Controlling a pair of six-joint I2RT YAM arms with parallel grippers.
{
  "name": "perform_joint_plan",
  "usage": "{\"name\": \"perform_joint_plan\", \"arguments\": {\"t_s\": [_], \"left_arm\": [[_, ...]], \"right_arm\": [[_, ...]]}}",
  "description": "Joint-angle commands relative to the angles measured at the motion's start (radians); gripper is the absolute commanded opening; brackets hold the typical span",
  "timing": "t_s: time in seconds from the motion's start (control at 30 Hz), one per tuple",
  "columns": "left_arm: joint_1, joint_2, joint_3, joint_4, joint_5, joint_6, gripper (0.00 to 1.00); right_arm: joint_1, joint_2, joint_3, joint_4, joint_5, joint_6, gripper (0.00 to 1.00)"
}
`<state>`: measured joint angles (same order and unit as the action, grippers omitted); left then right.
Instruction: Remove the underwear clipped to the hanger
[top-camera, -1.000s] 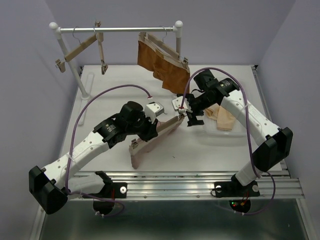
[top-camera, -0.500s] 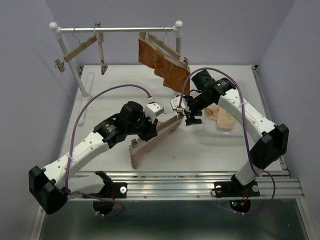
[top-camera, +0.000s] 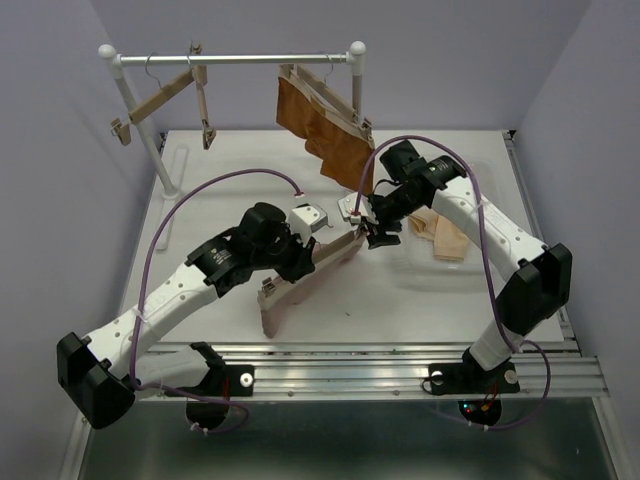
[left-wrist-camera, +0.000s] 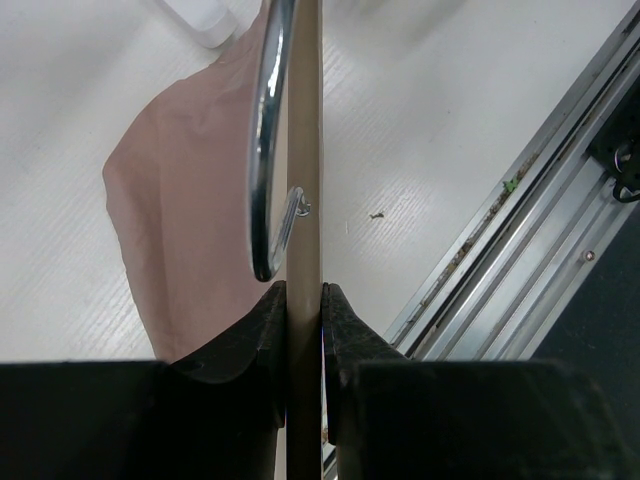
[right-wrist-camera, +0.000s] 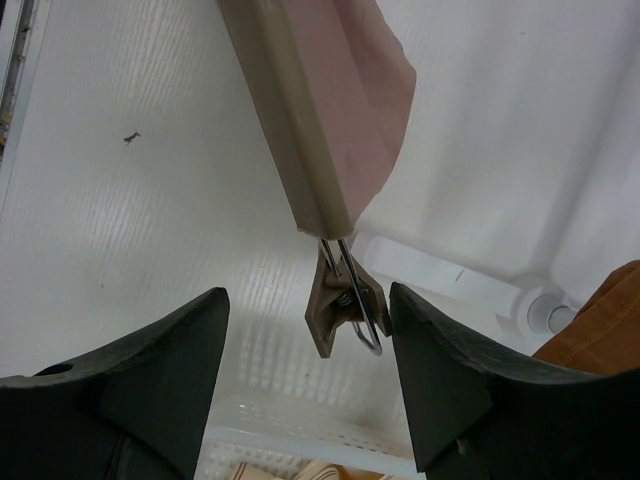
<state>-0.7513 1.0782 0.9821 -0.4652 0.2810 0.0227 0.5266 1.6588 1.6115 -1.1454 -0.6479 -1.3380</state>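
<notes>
Pink underwear is the piece being worked on, and it lies past the right pincer, not inside it. That pincer stands wide. Its two fingers flank the small clip at the end of the hanger, with a gap on the left side only and the right finger right up against it. From the clip, the hanger's bar runs straight away from the pincer, so its long axis points into the opening, roughly square to the closing line of the fingers. The fabric hangs along the far side of that bar and trails onto the table. Whether this clip bites the fabric cannot be told from here. Further along the bar, beside the hook, the left pincer is pinched narrow on the wood and holds the hanger off the table. The right arm is thus the nearer and the free one, and the coming squeeze seems to depend on the clip staying between its fingers
</notes>
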Motion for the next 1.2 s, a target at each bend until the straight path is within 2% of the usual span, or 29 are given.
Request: {"name": "perform_joint_plan", "arguments": {"t_s": [0.0,0.03,0.13,0.17,0.23,0.53,0.57,0.6,0.63,0.7,0.73,0.93,1.03,1.17], "left_arm": [[-0.006,-0.044,0.052,0.03,0.006,0.006,0.0],[-0.006,-0.044,0.052,0.031,0.004,0.003,0.0],[-0.006,-0.04,0.05,0.028,-0.005,-0.001,0.0],[-0.006,-0.037,0.05,0.027,-0.006,-0.003,0.0],[-0.006,-0.029,0.049,0.022,-0.014,-0.006,0.0],[-0.008,-0.027,0.058,0.025,-0.016,0.0,0.0],[-0.008,-0.027,0.058,0.025,-0.014,0.0,0.0],[-0.008,-0.031,0.058,0.026,-0.016,-0.001,0.0],[-0.008,-0.031,0.056,0.028,-0.02,-0.004,0.0],[-0.008,-0.031,0.053,0.039,-0.035,-0.015,0.0],[-0.008,-0.032,0.049,0.045,-0.04,-0.017,0.0],[-0.006,-0.043,-0.002,0.117,-0.071,-0.095,0.0],[-0.006,-0.044,-0.028,0.151,-0.108,-0.128,0.0],[-0.006,-0.06,-0.037,0.189,-0.167,-0.177,0.0]], "right_arm": [[0.019,0.006,0.048,0.024,-0.03,-0.001,0.67],[0.019,0.004,0.047,0.024,-0.03,-0.003,0.65],[0.019,0.001,0.044,0.023,-0.029,-0.006,0.44],[0.019,0.001,0.045,0.024,-0.027,0.0,0.26],[0.019,0.002,0.054,0.023,-0.029,0.005,0.01],[0.019,0.016,0.08,0.041,-0.01,0.056,0.01],[0.019,0.01,0.059,0.059,-0.006,0.08,0.03],[0.019,-0.005,0.047,0.078,-0.003,0.085,0.26],[0.019,-0.016,0.035,0.122,0.001,0.092,0.55],[0.019,-0.054,-0.014,0.202,0.014,0.189,0.97],[0.019,-0.068,-0.03,0.261,0.027,0.206,1.0],[0.019,-0.174,-0.186,0.521,0.141,0.436,1.0],[0.019,-0.226,-0.289,0.765,0.23,0.621,1.0],[0.01,-0.341,-0.444,0.988,0.356,0.911,1.0]]}}
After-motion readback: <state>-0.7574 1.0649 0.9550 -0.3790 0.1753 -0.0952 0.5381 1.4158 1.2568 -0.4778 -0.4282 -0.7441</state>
